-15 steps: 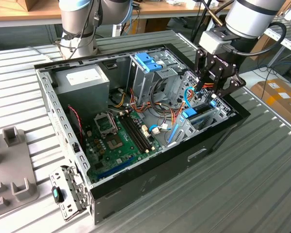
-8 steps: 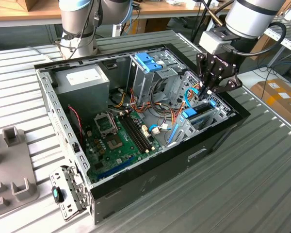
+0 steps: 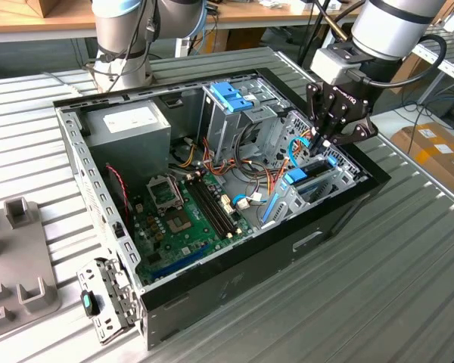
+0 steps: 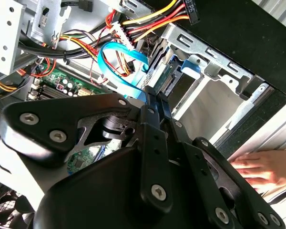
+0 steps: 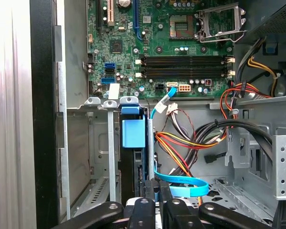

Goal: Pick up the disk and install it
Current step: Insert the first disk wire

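Note:
The disk (image 3: 306, 180) stands on edge in a slot of the metal drive cage (image 3: 340, 170), at the side of the open computer case toward the exterior view's right. Its blue rail end (image 5: 133, 133) and dark body show in the first wrist view. Its green underside (image 4: 169, 78) shows in the second wrist view. My gripper (image 3: 318, 144) hangs just above the cage, close by the disk's end. The black fingers (image 5: 145, 191) lie together, and I see nothing between them. The gripper (image 4: 155, 95) sits beside a blue flat cable.
A blue flat cable (image 5: 181, 183) and coloured wire bundles (image 5: 190, 140) run right by the fingers. The case also holds the motherboard (image 3: 185, 215), a grey box with a white sticker (image 3: 129, 125) and a blue latch on a grey cage (image 3: 231, 94). A person's hand (image 4: 262, 167) rests outside the case.

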`<state>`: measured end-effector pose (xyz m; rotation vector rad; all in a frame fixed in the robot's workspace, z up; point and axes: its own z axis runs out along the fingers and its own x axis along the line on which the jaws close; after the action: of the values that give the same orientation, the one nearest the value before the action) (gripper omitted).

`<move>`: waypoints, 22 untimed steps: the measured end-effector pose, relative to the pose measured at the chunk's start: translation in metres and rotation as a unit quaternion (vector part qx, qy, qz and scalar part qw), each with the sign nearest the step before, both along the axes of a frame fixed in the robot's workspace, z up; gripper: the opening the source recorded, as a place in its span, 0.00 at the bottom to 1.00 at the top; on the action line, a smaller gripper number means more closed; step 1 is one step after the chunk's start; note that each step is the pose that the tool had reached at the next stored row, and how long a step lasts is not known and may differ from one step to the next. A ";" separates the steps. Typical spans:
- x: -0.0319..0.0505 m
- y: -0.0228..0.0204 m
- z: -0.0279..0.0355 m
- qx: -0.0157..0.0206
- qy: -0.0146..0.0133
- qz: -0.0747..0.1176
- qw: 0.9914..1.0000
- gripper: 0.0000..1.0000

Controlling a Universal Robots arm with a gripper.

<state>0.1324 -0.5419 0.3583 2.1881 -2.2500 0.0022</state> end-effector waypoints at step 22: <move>-0.0017 0.0000 -0.0004 0.000 -0.004 0.006 1.000 0.16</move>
<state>0.1307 -0.5419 0.3579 2.2064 -2.2406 0.0109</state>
